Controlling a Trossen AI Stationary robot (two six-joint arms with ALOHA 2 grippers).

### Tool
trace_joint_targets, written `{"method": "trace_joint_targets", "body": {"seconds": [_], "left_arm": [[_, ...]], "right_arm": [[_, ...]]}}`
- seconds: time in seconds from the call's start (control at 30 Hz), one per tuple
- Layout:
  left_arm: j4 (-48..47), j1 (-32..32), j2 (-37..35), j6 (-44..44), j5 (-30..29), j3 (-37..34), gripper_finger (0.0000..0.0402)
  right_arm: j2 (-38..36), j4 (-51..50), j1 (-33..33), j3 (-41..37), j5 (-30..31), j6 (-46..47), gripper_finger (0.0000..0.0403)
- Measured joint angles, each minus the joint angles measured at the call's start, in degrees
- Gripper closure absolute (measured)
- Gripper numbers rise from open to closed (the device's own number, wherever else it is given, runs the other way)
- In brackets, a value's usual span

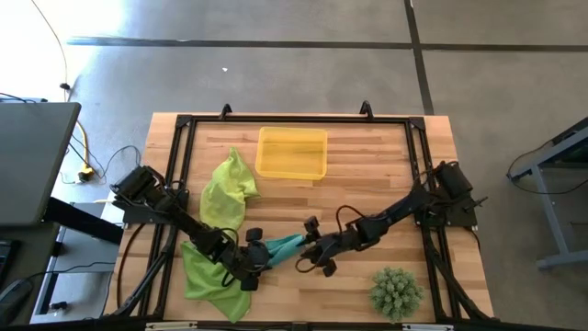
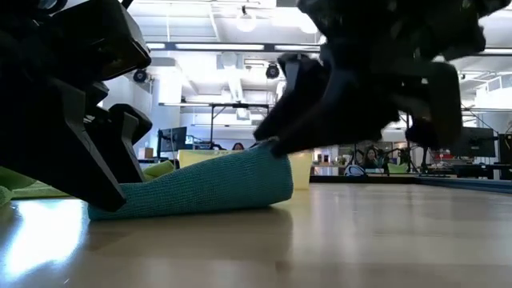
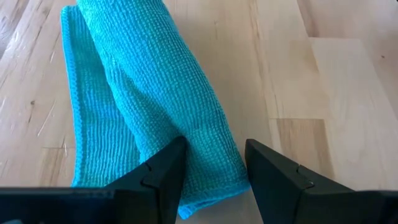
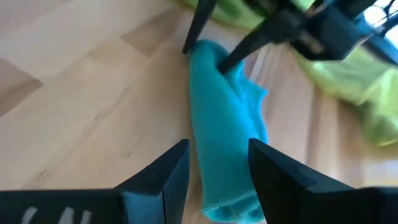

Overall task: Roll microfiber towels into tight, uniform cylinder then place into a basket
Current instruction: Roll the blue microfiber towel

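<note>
A teal microfiber towel (image 1: 285, 245), rolled into a cylinder, lies on its side on the wooden table near the front edge. My left gripper (image 1: 255, 260) is shut on the roll's left end. My right gripper (image 1: 310, 250) is open, and its fingers stand on either side of the roll's right end (image 4: 224, 180). Two lime-green towels lie crumpled at the left, one (image 1: 228, 188) by the basket and one (image 1: 209, 276) under my left arm. The yellow basket (image 1: 292, 153) stands at the far middle with nothing in it. My left gripper (image 3: 216, 143) pinches the roll's left end (image 3: 211, 165) between its two fingers. They slant down from the table's left and straddle the roll. The roll rests along its length on the table (image 2: 200, 188). My right gripper: I cannot tell whether its fingers touch the roll.
A spiky green ball-shaped plant (image 1: 397, 291) sits at the front right corner. A black frame (image 1: 184, 129) runs round the table top. Bare wood lies between the roll and the basket and to the right of the basket.
</note>
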Motion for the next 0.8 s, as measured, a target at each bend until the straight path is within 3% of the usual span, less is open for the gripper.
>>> {"method": "trace_joint_targets", "body": {"seconds": [0.3, 0.63, 0.8], "left_arm": [[0.4, 0.1, 0.0, -1.9, -0.1, 0.0, 0.0243], [-1.0, 0.0, -3.0, -0.2, -0.2, -0.2, 0.0243], [-5.1, 0.0, -5.4, -0.2, -0.4, -0.2, 0.0243]], "right_arm": [[3.5, -0.3, -3.0, 0.0, -1.4, 1.8, 0.0249], [5.2, -2.5, -5.0, 0.3, -7.3, 13.5, 0.0251], [5.2, -3.3, -5.2, 0.3, -7.4, 21.0, 0.0286]]}}
